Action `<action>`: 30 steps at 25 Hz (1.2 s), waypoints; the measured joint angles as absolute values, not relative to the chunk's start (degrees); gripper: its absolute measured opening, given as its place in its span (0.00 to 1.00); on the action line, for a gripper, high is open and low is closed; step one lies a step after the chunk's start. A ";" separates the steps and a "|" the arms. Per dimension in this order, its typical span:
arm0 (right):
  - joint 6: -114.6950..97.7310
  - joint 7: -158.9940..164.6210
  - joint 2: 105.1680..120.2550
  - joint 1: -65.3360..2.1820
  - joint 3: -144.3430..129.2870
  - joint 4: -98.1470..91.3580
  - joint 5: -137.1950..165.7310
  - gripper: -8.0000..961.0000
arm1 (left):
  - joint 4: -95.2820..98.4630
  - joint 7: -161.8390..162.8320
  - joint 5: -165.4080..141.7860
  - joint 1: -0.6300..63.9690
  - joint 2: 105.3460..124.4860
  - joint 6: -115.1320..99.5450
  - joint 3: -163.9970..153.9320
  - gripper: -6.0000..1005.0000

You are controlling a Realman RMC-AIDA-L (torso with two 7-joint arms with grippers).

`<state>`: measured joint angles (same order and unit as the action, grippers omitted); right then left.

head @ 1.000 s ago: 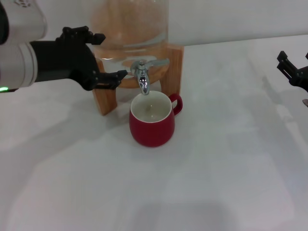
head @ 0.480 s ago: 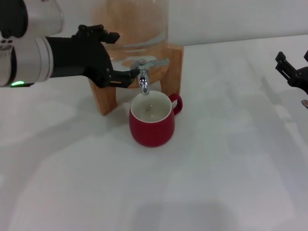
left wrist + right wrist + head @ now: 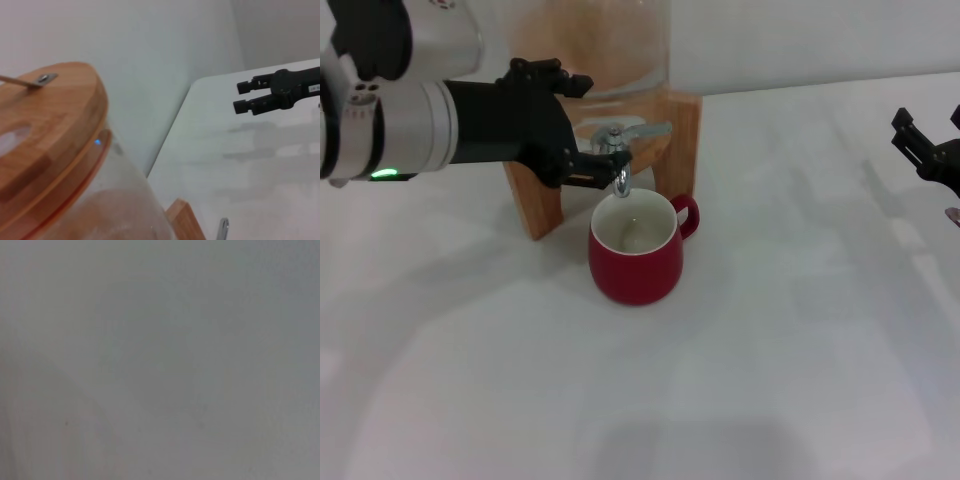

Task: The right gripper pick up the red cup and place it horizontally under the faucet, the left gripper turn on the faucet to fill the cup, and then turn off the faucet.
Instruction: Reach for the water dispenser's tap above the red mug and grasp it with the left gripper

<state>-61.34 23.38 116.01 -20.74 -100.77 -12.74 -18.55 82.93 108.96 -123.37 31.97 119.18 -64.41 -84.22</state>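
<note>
One red cup (image 3: 635,252) upright on the white table (image 3: 800,330), directly beneath the faucet (image 3: 618,150), handle turned toward the robot's right. Risk from here: overflow if the lever stays open too long, or a fingertip slipping off the flat lever and nudging the wooden stand (image 3: 685,140). Left gripper (image 3: 582,150) just above and to the cup's left, fingers parted around the spigot, not clamped. Right gripper (image 3: 927,145) parked well apart at the table's right edge, fingers spread, empty.
</note>
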 joint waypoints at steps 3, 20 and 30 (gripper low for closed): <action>-61.34 23.38 116.02 -20.74 -101.15 -12.74 -18.54 0.88 | 82.14 108.16 -123.20 32.49 119.18 -64.33 -84.35 0.88; -61.39 23.38 116.01 -20.66 -101.51 -12.74 -18.54 0.88 | 77.74 105.93 -122.95 36.37 119.27 -63.86 -84.47 0.88; -61.44 23.32 116.01 -20.42 -101.59 -12.74 -18.55 0.88 | 75.10 104.32 -121.63 37.74 119.27 -62.00 -85.26 0.88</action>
